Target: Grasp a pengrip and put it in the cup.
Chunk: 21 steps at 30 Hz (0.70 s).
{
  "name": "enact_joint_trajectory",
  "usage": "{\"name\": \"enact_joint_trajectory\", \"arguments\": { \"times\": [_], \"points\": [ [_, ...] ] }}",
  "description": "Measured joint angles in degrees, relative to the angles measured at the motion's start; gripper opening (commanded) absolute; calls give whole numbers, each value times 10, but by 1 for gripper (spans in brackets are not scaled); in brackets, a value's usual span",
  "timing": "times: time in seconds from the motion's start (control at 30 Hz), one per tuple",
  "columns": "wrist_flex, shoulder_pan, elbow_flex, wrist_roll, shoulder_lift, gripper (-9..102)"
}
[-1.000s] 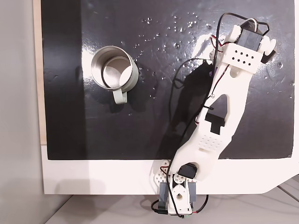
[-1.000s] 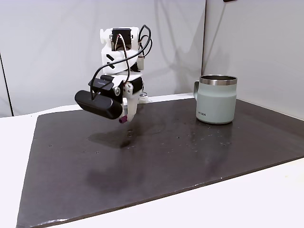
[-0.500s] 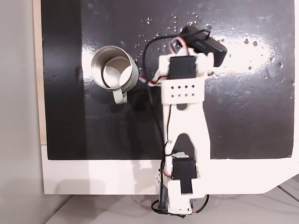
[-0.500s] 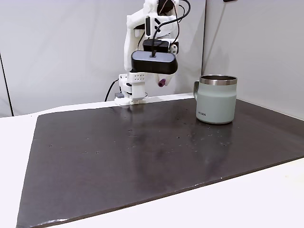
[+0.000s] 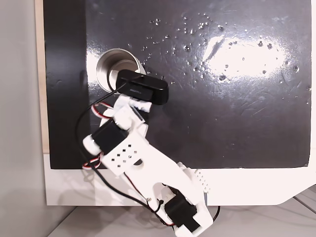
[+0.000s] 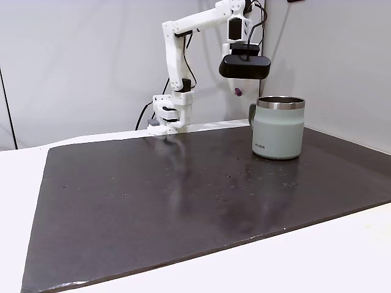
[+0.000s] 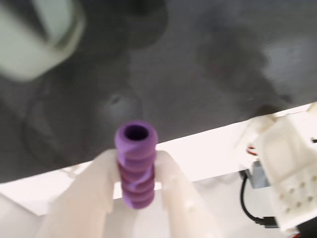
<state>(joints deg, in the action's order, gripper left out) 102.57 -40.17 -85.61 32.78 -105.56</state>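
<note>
In the wrist view a purple ribbed pengrip stands upright between my two white fingers, and my gripper is shut on it. A blurred pale shape at the top left there is the cup. From the side, the gripper holds the pengrip in the air just left of the rim of the cup, near its handle. From above, the black wrist camera covers part of the steel cup and hides the fingers.
The cup stands on a dark mat with white table around it. The arm's base sits at the mat's far edge by the wall. Water specks and glare mark the mat.
The arm has swung across the mat from the far side to the cup and risen, carrying the pengrip with it. The cup has not moved.
</note>
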Motion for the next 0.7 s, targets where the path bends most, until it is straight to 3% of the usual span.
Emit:
{"name": "enact_joint_trajectory", "arguments": {
  "times": [0.4,0.7],
  "points": [
    [4,-25,311,-67,114,0],
    [4,31,512,-70,223,0]
  ]
}}
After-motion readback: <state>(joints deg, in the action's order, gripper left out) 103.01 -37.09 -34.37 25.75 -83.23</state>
